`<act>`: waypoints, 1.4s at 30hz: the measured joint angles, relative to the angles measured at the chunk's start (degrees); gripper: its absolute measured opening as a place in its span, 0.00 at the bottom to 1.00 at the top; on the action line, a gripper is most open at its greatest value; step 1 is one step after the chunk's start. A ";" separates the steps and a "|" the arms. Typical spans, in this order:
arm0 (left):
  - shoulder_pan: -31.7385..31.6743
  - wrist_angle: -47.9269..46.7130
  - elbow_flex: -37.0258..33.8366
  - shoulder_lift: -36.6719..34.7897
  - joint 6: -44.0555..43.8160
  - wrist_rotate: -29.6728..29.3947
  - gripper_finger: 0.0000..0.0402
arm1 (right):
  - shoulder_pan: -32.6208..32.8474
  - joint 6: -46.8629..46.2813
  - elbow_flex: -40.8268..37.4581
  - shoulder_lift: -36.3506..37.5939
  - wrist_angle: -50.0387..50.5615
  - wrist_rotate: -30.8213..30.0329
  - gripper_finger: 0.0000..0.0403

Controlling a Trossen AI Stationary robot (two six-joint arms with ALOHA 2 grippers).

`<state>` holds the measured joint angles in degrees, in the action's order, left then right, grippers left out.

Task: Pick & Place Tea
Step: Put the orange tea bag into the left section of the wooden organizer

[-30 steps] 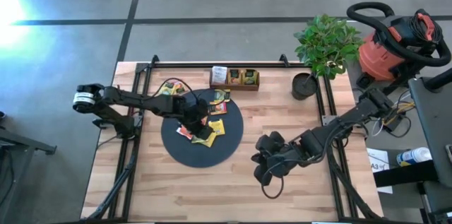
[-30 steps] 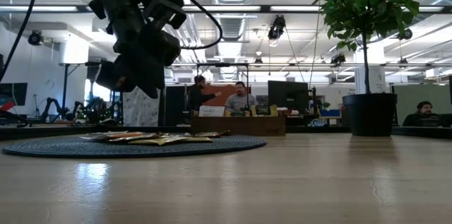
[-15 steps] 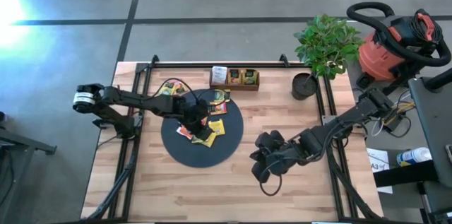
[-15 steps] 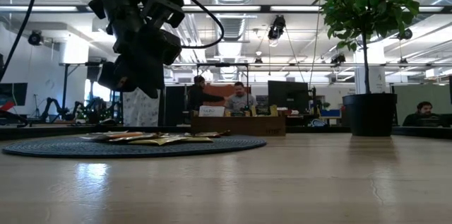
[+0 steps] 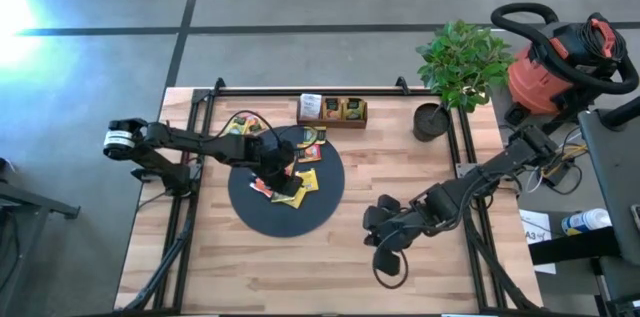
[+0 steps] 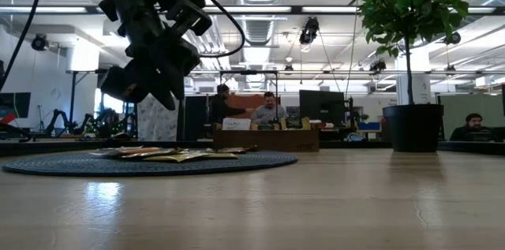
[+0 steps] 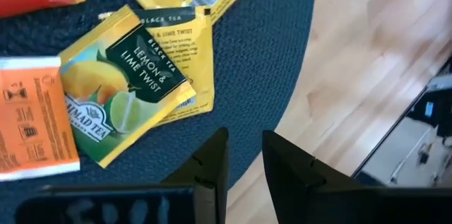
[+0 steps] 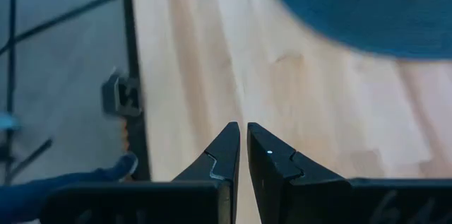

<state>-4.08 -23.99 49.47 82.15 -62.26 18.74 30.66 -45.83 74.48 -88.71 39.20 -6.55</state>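
Several tea packets (image 5: 292, 167), orange, yellow and green, lie flat in a loose heap on the black disc (image 5: 300, 215). In the left wrist view a yellow-green lemon packet (image 7: 127, 90) lies partly over a yellow one, beside an orange one (image 7: 32, 125). My left gripper (image 7: 245, 143) hangs open above the heap on the disc, with nothing between its fingers. My right gripper (image 8: 244, 131) is shut and holds nothing. It hovers over bare wood to the right of and nearer than the disc (image 5: 385, 245).
A brown wooden tray (image 5: 332, 110) with a few packets stands at the far edge behind the disc. A potted plant (image 5: 432, 120) stands at the far right. Black frame rails (image 5: 462, 157) run along the table's sides. Bare wood lies between the disc and the right arm.
My right gripper has rolled and swung at the wrist, and its head now shows slightly nearer the table's right and near edges. It stays shut. My left gripper has rolled a little in place. The packets have not moved.
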 joint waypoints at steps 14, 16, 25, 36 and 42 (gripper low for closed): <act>0.59 -0.02 0.00 0.00 -0.95 0.09 0.20 | 0.72 -4.38 0.00 1.64 0.29 -1.31 0.07; 0.55 -0.01 0.00 0.00 -0.83 -0.10 0.20 | 0.72 -4.28 0.00 1.64 0.37 -1.33 0.07; 0.57 -0.01 0.00 0.00 -1.36 -0.04 0.20 | 1.00 -2.69 0.00 1.64 0.40 -2.18 0.07; 0.46 0.01 0.00 0.00 -1.43 -0.02 0.20 | -0.06 2.22 0.00 5.97 6.36 -16.66 0.07; 0.46 -0.02 0.00 0.00 -0.76 -0.01 0.20 | -9.02 12.55 0.00 7.81 6.57 -14.94 0.07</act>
<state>-3.62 -24.01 49.47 82.15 -63.02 18.73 21.64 -33.28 74.48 -80.90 45.77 -21.50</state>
